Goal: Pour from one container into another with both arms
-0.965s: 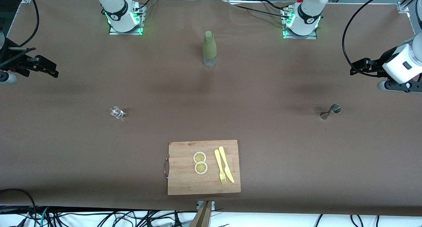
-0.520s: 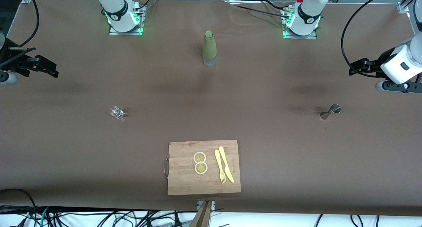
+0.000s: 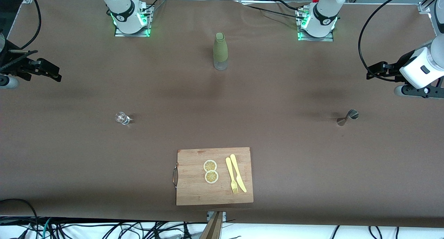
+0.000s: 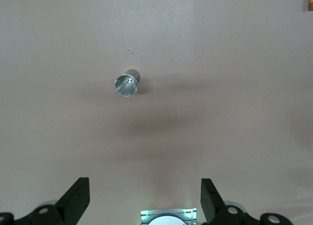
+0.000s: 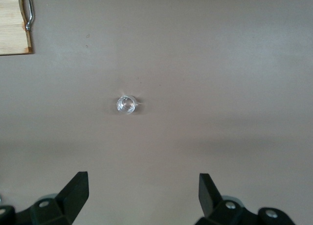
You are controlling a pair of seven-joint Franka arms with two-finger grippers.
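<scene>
Lying nearest the front camera, a wooden cutting board (image 3: 214,176) carries two lemon slices (image 3: 210,171) beside a yellow fork (image 3: 231,176) and a yellow knife (image 3: 238,172); both utensils run with their long axes roughly toward the robots, and a metal handle sits on the board's edge toward the right arm's end of the table.

Farther from the camera, at about the same depth as each other and well apart, stand the two task objects. The clear glass cup (image 3: 121,118) stands upright on its thick base toward the right arm's end, its mouth facing up, as the right wrist view (image 5: 126,104) shows from above. The silver jigger (image 3: 348,117) stands upright toward the left arm's end, its long axis vertical and one cone open upward; the left wrist view (image 4: 127,83) looks into that open cone.

Farther still, midway between the two arm bases, an olive-green bottle (image 3: 220,51) stands upright with its neck up.

The right gripper (image 5: 143,195) hangs over the table's edge at the right arm's end, fingers spread wide and empty, the cup well apart from it. The left gripper (image 4: 145,198) hangs over the table's edge at the left arm's end, likewise spread wide and empty, with the jigger well clear of its fingers.
</scene>
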